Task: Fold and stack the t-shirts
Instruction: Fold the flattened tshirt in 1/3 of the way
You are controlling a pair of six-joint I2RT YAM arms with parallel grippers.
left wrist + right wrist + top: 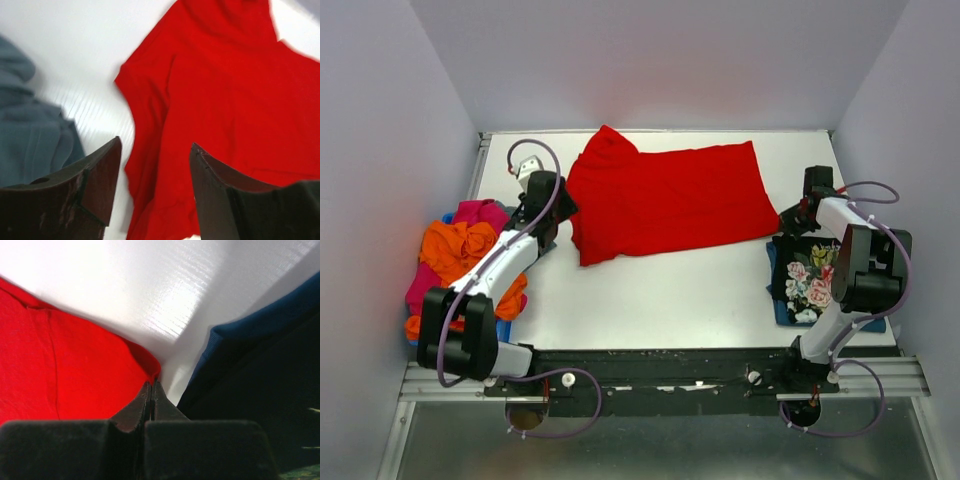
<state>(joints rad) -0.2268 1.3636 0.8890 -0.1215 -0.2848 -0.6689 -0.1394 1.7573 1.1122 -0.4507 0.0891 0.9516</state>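
- Red t-shirt is laid flat on the surface, toward the back.
- Left claw is held spread above its left edge.
- Right claw is pressed together at its right corner; whether cloth is pinched cannot be told.
- Floral t-shirt is placed at the right.

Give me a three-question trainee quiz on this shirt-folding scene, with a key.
1. True or false: the left pincer is shut.
2. Which shirt lies spread out, unfolded? A) orange B) red t-shirt C) pink
3. Fill the gap: the folded floral t-shirt lies on the robot's ___ side.
Key: 1 false; 2 B; 3 right.
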